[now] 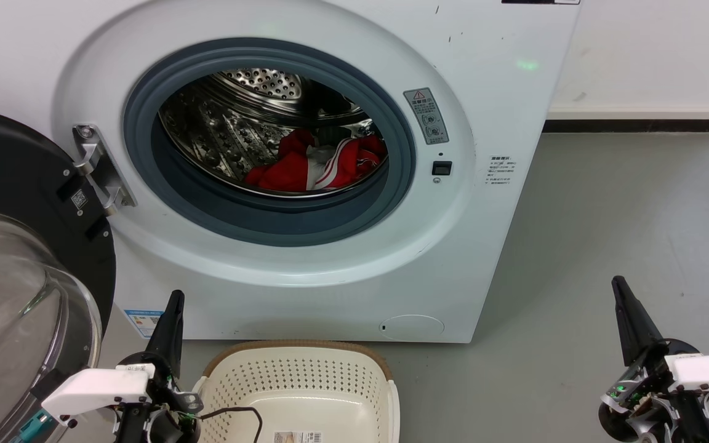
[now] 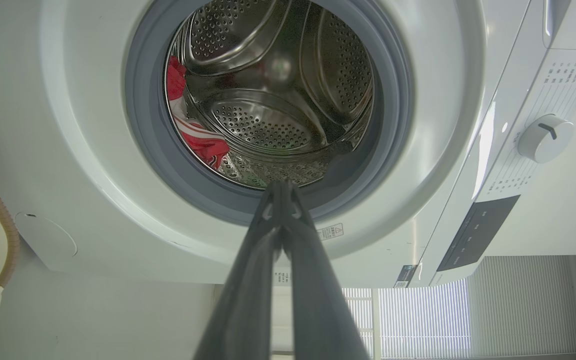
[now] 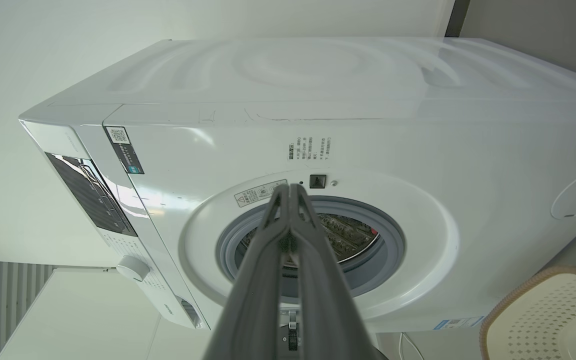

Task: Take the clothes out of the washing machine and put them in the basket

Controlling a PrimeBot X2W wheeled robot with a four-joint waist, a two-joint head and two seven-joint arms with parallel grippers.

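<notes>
All of the red clothes [image 1: 317, 163] in sight lie in a crumpled heap low in the steel drum [image 1: 225, 129], towards its front and right side. They are soft, bright red folds with white stripes and a pale panel in the middle. I cannot tell from the heap whether it is 1 garment or 2, and no printed number shows. The left wrist view catches the same red and white cloth bunched against the drum wall.

By my reading the task has barely begun: nothing is lifted, and the part of the basket [image 1: 296, 347] that shows holds no garment, only a barcode label [image 1: 298, 437] on its floor.

Around the heap, the grey gasket [image 1: 280, 224] rings the porthole of the washing machine [image 1: 330, 295]. Its glass door [image 1: 16, 289] is swung wide open to the robot's left, so the way in looks clear. The basket sits on the floor just in front of the machine, below the opening.

The left gripper [image 1: 175, 303] hovers beside the basket's left edge, its 2 fingers pressed together on nothing. The right gripper [image 1: 620, 286] hangs well apart over the grey floor [image 1: 607, 203], pinched closed too and likewise empty. Either would need to open before reaching into the drum.
</notes>
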